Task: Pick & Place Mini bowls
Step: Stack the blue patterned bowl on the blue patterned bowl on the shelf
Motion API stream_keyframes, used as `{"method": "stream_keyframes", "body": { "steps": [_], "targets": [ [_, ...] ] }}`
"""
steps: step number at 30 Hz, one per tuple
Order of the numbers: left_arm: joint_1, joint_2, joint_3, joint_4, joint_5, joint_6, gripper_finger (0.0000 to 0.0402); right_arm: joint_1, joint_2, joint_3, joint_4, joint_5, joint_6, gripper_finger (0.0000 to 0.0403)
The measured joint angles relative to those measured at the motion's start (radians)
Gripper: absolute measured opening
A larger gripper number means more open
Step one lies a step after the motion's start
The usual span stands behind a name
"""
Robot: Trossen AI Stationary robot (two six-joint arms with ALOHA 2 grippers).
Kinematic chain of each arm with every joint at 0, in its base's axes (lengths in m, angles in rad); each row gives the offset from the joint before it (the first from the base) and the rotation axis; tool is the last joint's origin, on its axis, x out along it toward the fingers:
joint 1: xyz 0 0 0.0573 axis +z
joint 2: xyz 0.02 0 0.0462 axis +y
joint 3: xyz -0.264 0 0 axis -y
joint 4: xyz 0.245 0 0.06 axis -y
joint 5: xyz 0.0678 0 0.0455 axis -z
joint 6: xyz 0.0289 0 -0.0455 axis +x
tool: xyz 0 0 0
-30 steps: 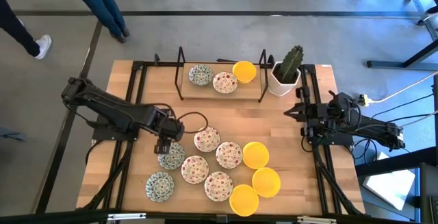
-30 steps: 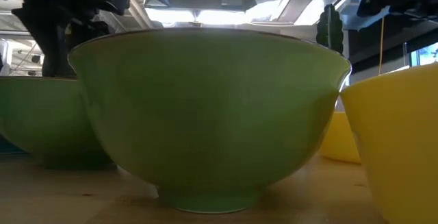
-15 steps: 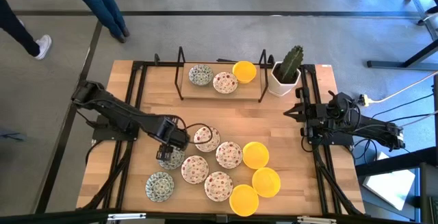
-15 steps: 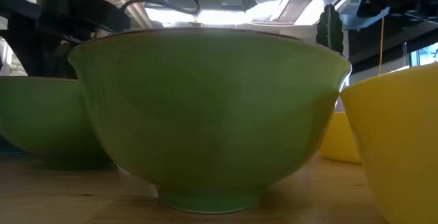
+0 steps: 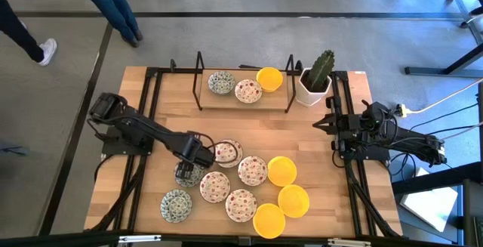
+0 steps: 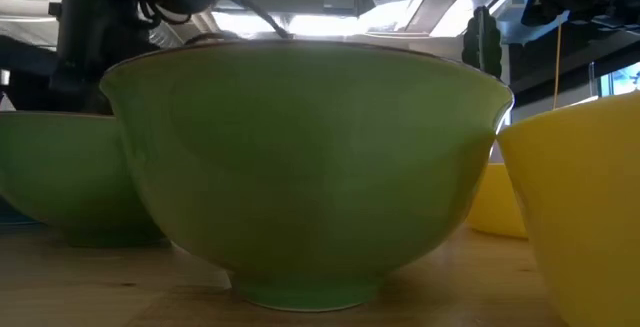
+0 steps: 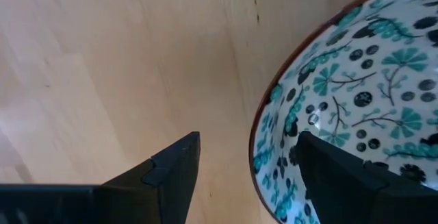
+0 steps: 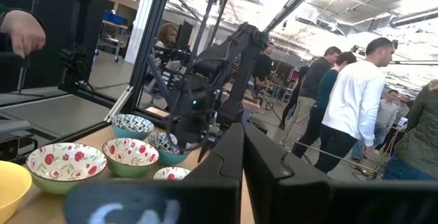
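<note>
My left gripper (image 5: 188,165) is open and low over a white bowl with green-blue pattern (image 5: 190,176) in the cluster near the table's near edge. In the left wrist view the gripper (image 7: 248,142) straddles this bowl's (image 7: 356,80) red-edged rim, one finger outside above the wood and one over the inside. I see no touch. My right gripper (image 5: 326,124) waits shut at the table's right side, also seen in its wrist view (image 8: 243,159). Several red-speckled bowls (image 5: 253,170), three yellow bowls (image 5: 282,171) and another green-blue bowl (image 5: 176,205) rest on the table around it.
A wooden tray between black rails (image 5: 226,100) at the far edge holds a green-blue bowl (image 5: 221,82), a red-speckled bowl (image 5: 248,91) and a yellow bowl (image 5: 269,78). A white pot with a cactus (image 5: 315,78) stands right of it. People stand beyond the table (image 8: 352,94).
My left arm has stretched toward the table's right and near edge, and its gripper has come down from the far side of the green-blue bowl onto that bowl's rim. The bowls have stayed in place.
</note>
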Motion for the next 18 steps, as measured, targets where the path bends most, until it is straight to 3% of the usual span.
{"method": "stream_keyframes", "body": {
  "steps": [9,18],
  "targets": [
    [0.0,0.03,0.0,0.041,0.018,0.052,0.0207,0.0,0.0,0.0,0.0,0.0,0.0,0.001],
    [0.001,0.03,0.0,0.04,0.062,0.079,0.0076,0.0,0.0,0.0,0.0,0.0,-0.003,0.001]
  ]
}}
